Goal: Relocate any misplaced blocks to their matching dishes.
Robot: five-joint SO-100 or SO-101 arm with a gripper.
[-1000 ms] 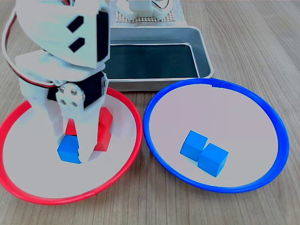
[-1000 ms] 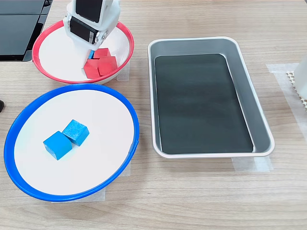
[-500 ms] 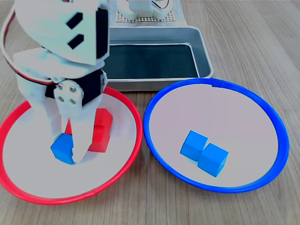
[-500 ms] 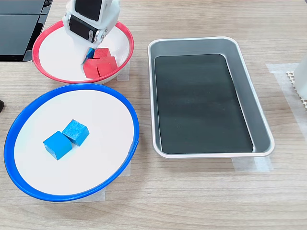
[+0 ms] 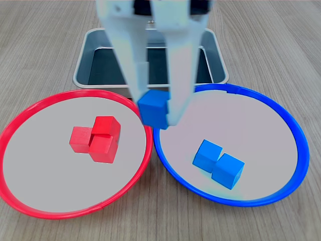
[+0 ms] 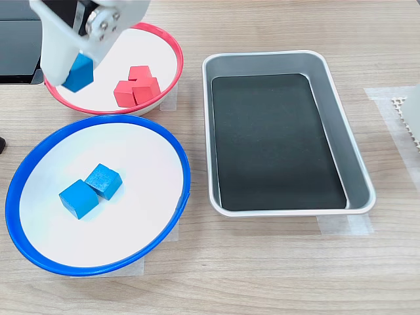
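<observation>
A blue cube (image 5: pixel 153 108) hangs in the air, pinched between the two white fingers (image 5: pixel 179 75) of the gripper (image 5: pixel 156 111), clear of every surface. In the first exterior view it sits over the gap where the rims of the two dishes nearly meet; in the second exterior view it hangs at the red-rimmed dish's (image 6: pixel 172 47) left edge, above the blue-rimmed dish (image 6: pixel 186 172). The fingers are clenched on the cube's opposite faces, one on each side.

Inside the red-rimmed dish (image 5: pixel 75 213) lies a tight cluster of red cubes (image 5: pixel 96 138), touching one another, near the dish's middle in the first exterior view. Inside the blue-rimmed dish (image 5: pixel 296 131) two more blue cubes (image 5: pixel 218 163) lie side by side, touching, towards the lower part of the pale floor in the first exterior view.

Both dishes rest on a wood-grain worktop (image 6: pixel 275 269), just beside each other. Next to them stands a rectangular grey metal tray (image 6: pixel 357 167) with a dark bottom, holding nothing visible.
</observation>
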